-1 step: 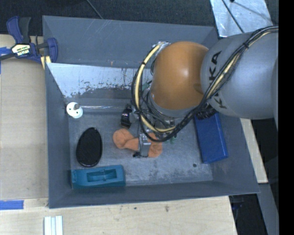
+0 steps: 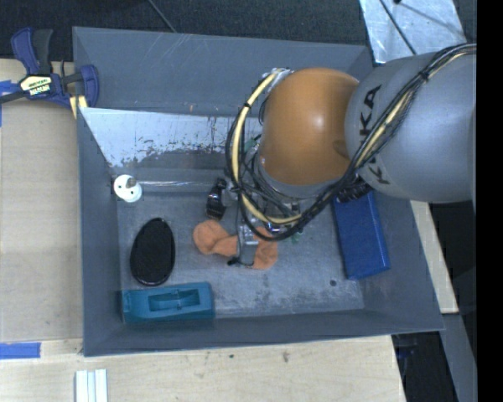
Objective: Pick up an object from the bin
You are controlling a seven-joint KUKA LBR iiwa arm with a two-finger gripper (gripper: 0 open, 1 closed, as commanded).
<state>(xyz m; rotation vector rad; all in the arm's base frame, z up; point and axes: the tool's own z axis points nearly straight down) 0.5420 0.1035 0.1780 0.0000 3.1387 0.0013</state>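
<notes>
The bin is grey. In its middle lies an orange lump. At eight o'clock is a black oval, at seven a blue-green box, at four a dark blue block, and at ten a small white knob. The arm's round cover is orange-brown.

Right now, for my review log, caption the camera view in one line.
End effector over an orange lump, between a black oval and a blue block.

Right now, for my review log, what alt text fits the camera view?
The arm's gripper is low over an orange lumpy thing at the middle of the grey bin. Around it lie a black oval, a teal block, a blue box and a small white cap.
</notes>
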